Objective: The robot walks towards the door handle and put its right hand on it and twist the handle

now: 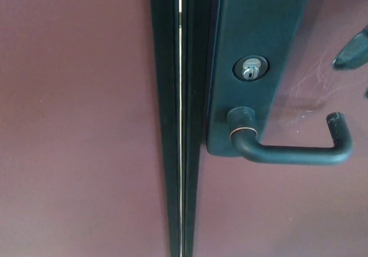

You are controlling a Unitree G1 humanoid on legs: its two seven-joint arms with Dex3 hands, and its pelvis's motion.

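Note:
A black lever door handle [293,150] runs level to the right from its round hub, and its tip bends back towards the door. It is mounted on a dark plate [259,33] with a silver keyhole [250,68] above the hub. At the right edge, a black fingertip of my right hand [353,51] pokes into the head view above the handle's tip, clear of it. Too little of that hand shows to tell its state. My left hand does not show.
The door [80,125] is dark red-brown on both sides of a black vertical seam [180,119] with a thin bright gap. Faint scratch marks lie on the door right of the plate.

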